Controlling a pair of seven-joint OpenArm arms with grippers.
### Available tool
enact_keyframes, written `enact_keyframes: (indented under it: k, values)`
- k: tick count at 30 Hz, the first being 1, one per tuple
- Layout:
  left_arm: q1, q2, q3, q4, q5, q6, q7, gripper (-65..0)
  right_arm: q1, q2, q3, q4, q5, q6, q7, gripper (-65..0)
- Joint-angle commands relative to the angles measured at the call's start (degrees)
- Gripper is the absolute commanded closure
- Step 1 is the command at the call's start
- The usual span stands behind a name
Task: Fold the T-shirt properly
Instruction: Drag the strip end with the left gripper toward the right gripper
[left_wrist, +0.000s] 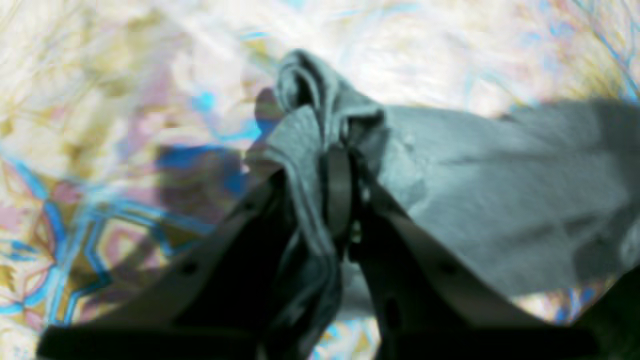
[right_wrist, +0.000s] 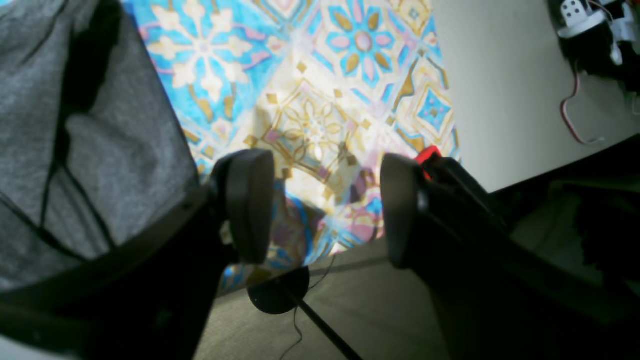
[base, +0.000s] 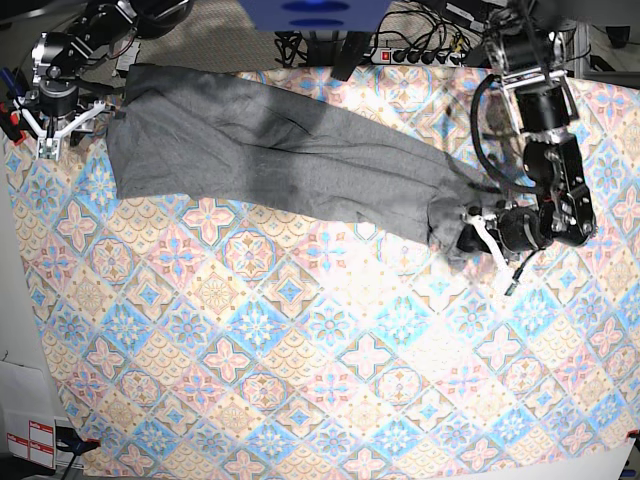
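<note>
The heather-grey T-shirt (base: 280, 160) lies in a long, loosely folded band from the table's far left corner down to the right middle. My left gripper (base: 468, 228) is at the band's right end, shut on a bunched fold of the T-shirt (left_wrist: 500, 190). The left wrist view is blurred but shows cloth pinched between the dark fingers of that gripper (left_wrist: 340, 150), with a knot of fabric sticking out past them. My right gripper (base: 62, 128) stands open just off the T-shirt's far left edge. Nothing lies between its pads (right_wrist: 250, 205); the T-shirt (right_wrist: 100, 125) is beside it.
A colourful diamond-and-flower tablecloth (base: 300, 340) covers the table. A power strip with cables (base: 420, 55) runs along the far edge, and a blue object (base: 315, 12) sits behind it. Red clamps (base: 10, 115) grip the left table edge, close to the right gripper.
</note>
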Motion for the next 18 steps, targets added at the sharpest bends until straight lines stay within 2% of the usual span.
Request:
enact_keyframes:
  k: [1,6,12,16,18]
  values:
    - [-0.8,-0.1,-0.2,4.7,-1.0,-0.1,0.3,-3.5,0.2,0.6,0.1,0.9,0.5,-0.5,1.0,-33.4]
    - [0.2,5.4,1.7,18.8,-1.0,-0.1,8.8,-3.5,0.3,0.6,0.1,0.6,0.5,-0.5,1.0,-33.4]
    - [1.4,11.4,11.0,29.2,-0.5,-0.1,8.8,-3.5,0.3,0.5,0.0,0.5,0.6,-0.5,1.0,-33.4]
    - [3.2,14.4,17.2,30.0,-0.6,-0.1,8.8,-3.6,0.3,-0.3,0.0,0.5,0.6,-0.5,1.0,-33.4]
    - [4.7,14.7,20.4,30.0,-0.7,-0.1,8.8,-3.6,0.3,-0.3,0.0,0.5,0.6,-0.5,1.0,-33.4]
